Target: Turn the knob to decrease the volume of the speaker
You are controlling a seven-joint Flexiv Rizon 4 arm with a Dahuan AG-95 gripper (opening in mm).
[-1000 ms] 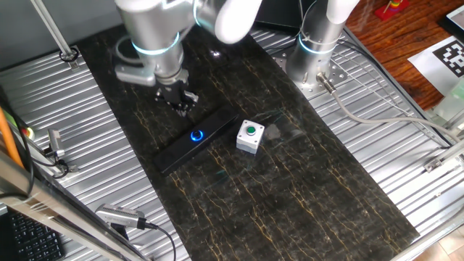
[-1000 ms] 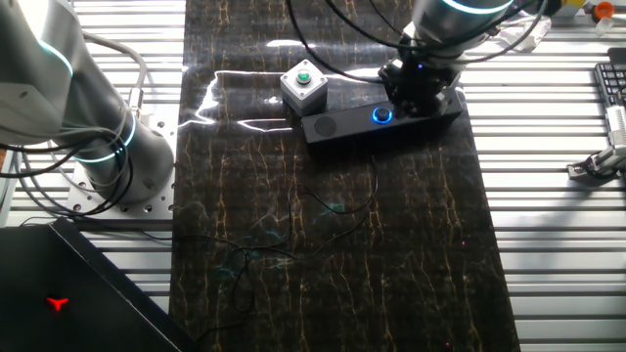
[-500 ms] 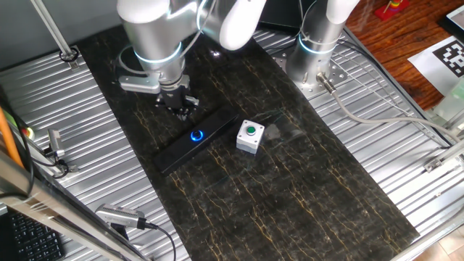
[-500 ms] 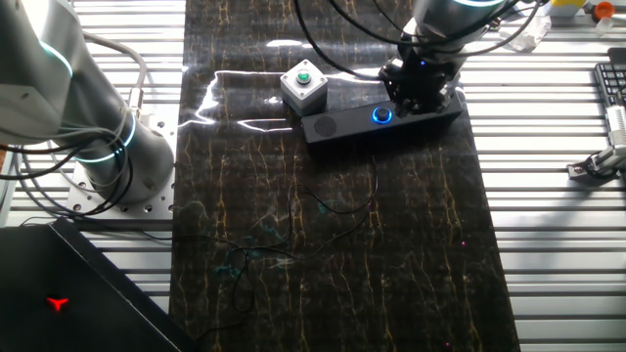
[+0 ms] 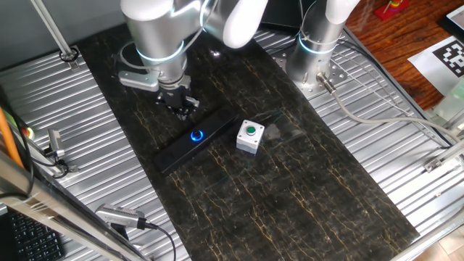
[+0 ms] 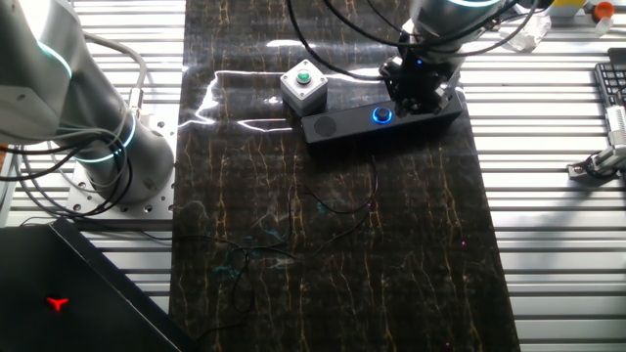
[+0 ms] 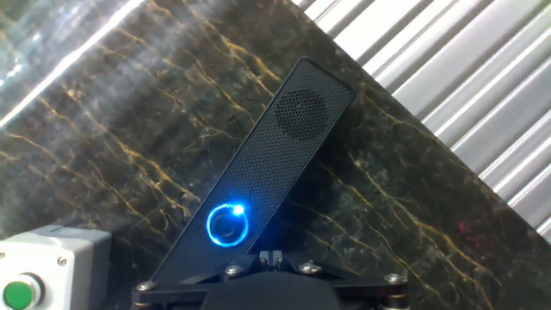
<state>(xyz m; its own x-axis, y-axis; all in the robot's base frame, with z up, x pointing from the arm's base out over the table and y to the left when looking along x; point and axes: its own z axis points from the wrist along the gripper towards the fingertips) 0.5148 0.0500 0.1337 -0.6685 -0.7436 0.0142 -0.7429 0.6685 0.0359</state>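
The speaker [image 5: 190, 142] is a long black bar lying on the dark marble mat. It also shows in the other fixed view [image 6: 383, 119] and the hand view [image 7: 284, 146]. Its knob [image 5: 197, 135] glows with a blue ring and is seen in the other fixed view [image 6: 380, 115] and the hand view [image 7: 227, 226]. My gripper [image 5: 182, 109] hangs just above the speaker, beside the knob, and does not touch it. It shows in the other fixed view [image 6: 412, 99]. In the hand view the gripper [image 7: 272, 256] has its fingertips pressed together, holding nothing.
A white box with a green button [image 5: 249, 136] stands next to the speaker's end, also in the other fixed view [image 6: 303, 85] and the hand view [image 7: 39, 269]. A second arm's base [image 5: 313, 51] stands at the mat's far edge. Thin cables [image 6: 333, 210] lie on the mat.
The arm has shifted a little to the right above the speaker and the wrist has turned slightly. The speaker, knob and white box have not moved.
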